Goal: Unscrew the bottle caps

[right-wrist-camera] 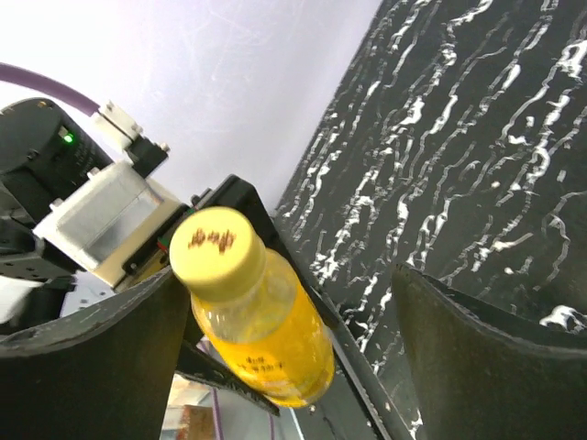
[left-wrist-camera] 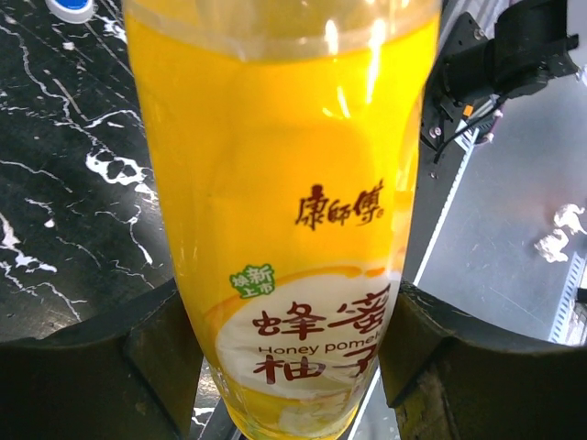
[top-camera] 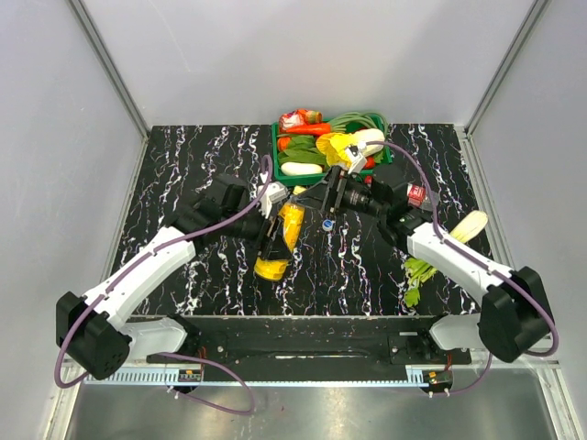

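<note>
Left gripper [left-wrist-camera: 289, 321]: clenched on the orange juice bottle [left-wrist-camera: 284, 183]; its fingers [left-wrist-camera: 138, 367] press the labelled lower body from both sides
Orange juice bottle: held tilted above the black marbled tabletop [top-camera: 183, 174], near its middle; the label reads "Honey pomelo"
Yellow cap [right-wrist-camera: 215, 240]: seated on the bottle's neck, facing the right wrist camera
Right gripper [right-wrist-camera: 289, 280]: released, jaws spread wide to either side of the yellow cap; the cap sits close against one finger, well apart from the other
Blue cap [top-camera: 327, 223]: lying loose on the tabletop just beside the held bottle, between the two arms
Red-labelled bottle [top-camera: 417, 193]: beside the right arm, largely hidden by it
Green tray [top-camera: 276, 147]: at the far edge, filled with vegetables
Celery [top-camera: 417, 270]: on the tabletop beside the right arm
</note>
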Available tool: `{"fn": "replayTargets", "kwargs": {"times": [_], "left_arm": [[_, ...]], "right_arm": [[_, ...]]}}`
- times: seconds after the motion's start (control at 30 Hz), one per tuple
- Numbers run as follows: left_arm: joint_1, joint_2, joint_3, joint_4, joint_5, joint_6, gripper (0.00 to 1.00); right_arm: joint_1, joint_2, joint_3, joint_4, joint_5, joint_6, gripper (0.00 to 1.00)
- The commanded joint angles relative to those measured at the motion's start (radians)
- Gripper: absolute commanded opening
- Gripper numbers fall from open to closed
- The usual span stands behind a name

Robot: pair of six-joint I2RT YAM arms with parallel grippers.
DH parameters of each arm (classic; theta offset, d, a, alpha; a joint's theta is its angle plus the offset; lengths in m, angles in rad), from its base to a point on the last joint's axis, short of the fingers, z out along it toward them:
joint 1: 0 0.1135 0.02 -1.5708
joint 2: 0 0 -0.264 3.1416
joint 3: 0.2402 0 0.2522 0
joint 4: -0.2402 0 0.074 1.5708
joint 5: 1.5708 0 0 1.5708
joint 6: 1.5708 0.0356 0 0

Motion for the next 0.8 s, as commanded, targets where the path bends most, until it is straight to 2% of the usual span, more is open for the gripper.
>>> {"fn": "replayTargets", "kwargs": {"times": [0.0,0.1,0.13,0.23,0.3,0.4,0.5,0.63,0.77], "left_arm": [[-0.01,-0.008,-0.005,0.078,0.108,0.037,0.44],[-0.015,-0.013,-0.014,0.085,0.131,0.036,0.45],[-0.018,-0.013,-0.016,0.087,0.128,0.037,0.45],[-0.019,-0.025,-0.019,0.087,0.121,0.037,0.5],[-0.019,-0.039,-0.025,0.087,0.082,0.031,0.6],[-0.018,-0.067,-0.042,0.093,0.026,0.016,0.84],[-0.019,-0.094,-0.063,0.118,0.017,-0.004,0.95],[-0.019,-0.094,-0.077,0.135,0.039,-0.021,0.97],[-0.019,-0.062,-0.074,0.122,0.052,-0.021,0.92]], "right_arm": [[0.006,0.046,0.041,0.215,-0.092,0.067,0.88],[0.004,0.068,0.042,0.239,-0.099,0.087,0.75],[0.006,0.072,0.038,0.256,-0.104,0.096,0.65],[0.006,0.078,0.028,0.275,-0.11,0.107,0.15],[0.006,0.066,0.01,0.278,-0.09,0.116,0.0],[0.006,0.02,-0.037,0.301,-0.032,0.128,0.0],[0.006,-0.044,-0.083,0.308,0.057,0.131,0.0],[0.006,-0.13,-0.145,0.319,0.166,0.139,0.0],[0.006,-0.179,-0.177,0.325,0.226,0.146,0.0]]}}
